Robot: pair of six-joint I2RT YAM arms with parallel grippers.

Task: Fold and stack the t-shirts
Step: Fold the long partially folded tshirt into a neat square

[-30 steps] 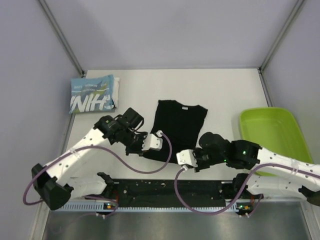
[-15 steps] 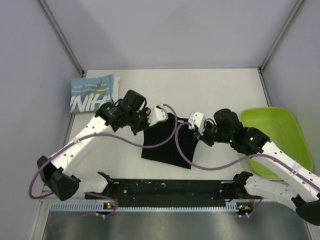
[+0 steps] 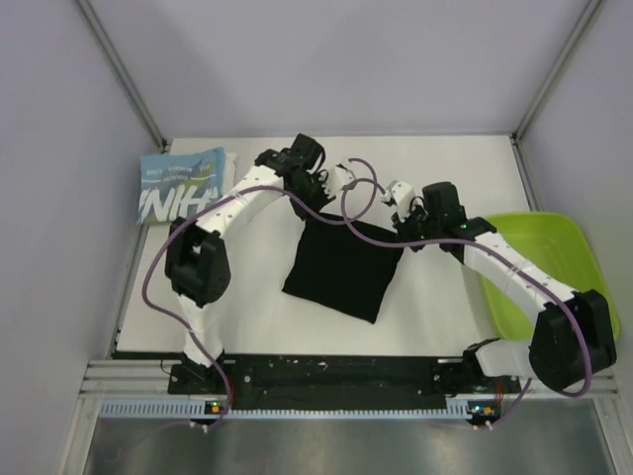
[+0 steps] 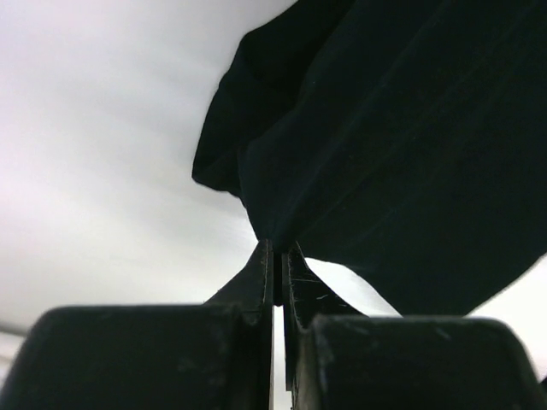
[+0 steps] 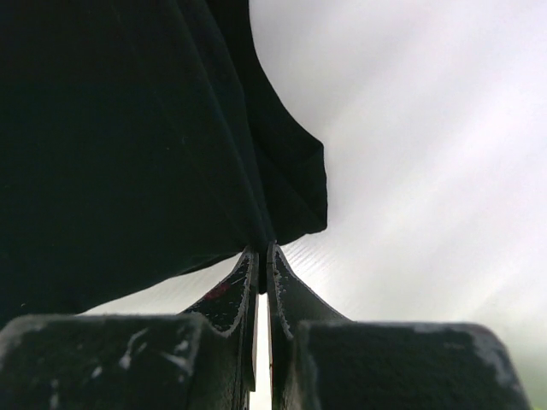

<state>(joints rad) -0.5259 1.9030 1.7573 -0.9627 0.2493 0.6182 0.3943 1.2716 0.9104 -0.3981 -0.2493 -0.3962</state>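
Black t-shirt (image 3: 341, 272) sits mid-table, doubled over, its near part on the white table (image 3: 455, 163) and its far edge lifted at both corners. Left gripper (image 4: 278, 249) is pinched tight on the left corner, fingers nearly touching with cloth between them; right gripper (image 5: 262, 249) is clamped the same way on the right corner. Light blue t-shirt (image 3: 184, 186) with white lettering lies folded at the far left, well apart, and the lime-green tray (image 3: 579, 259) is at the right edge.
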